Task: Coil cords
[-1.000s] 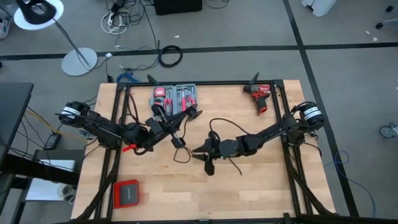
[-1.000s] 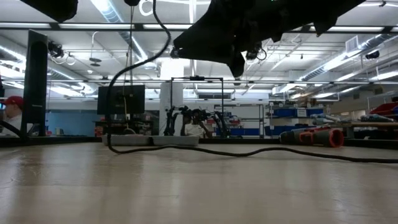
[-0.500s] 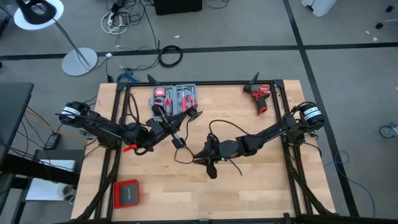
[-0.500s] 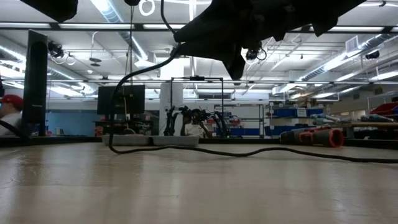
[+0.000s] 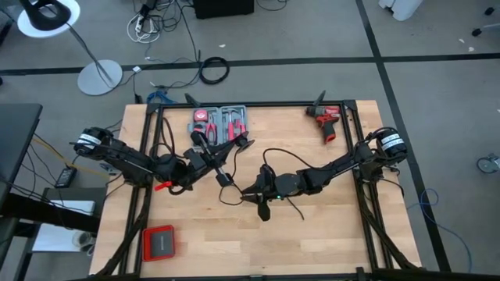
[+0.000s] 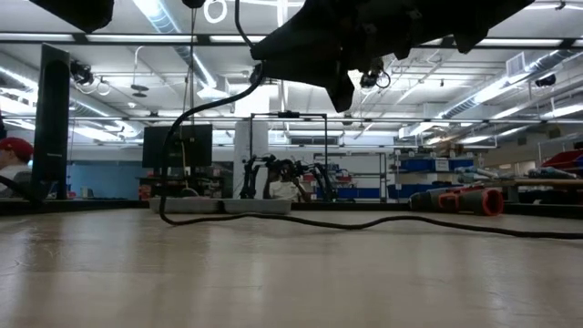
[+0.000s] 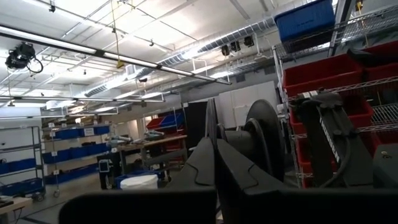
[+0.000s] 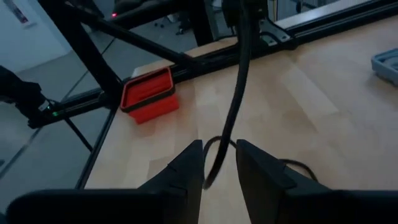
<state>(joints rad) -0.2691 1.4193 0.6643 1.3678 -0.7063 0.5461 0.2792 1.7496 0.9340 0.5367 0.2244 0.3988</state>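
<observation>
The thin black cable (image 5: 269, 160) lies mid-table, running roughly left to right — loosely curled, not coiled. The right gripper (image 5: 251, 196) straddles it (fingers (image 8: 186, 168) parted around the strand); the left gripper (image 5: 224, 167) is closed.

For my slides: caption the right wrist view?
Right gripper open around black cable above table.

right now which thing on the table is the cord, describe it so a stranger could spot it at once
Start at the grey tool case at the table's far edge and look toward the table's middle. There, between the two arms, a thin black cord arcs across the bare wood. Unlike the red drill and red box, it is a slim, looping line.
</observation>
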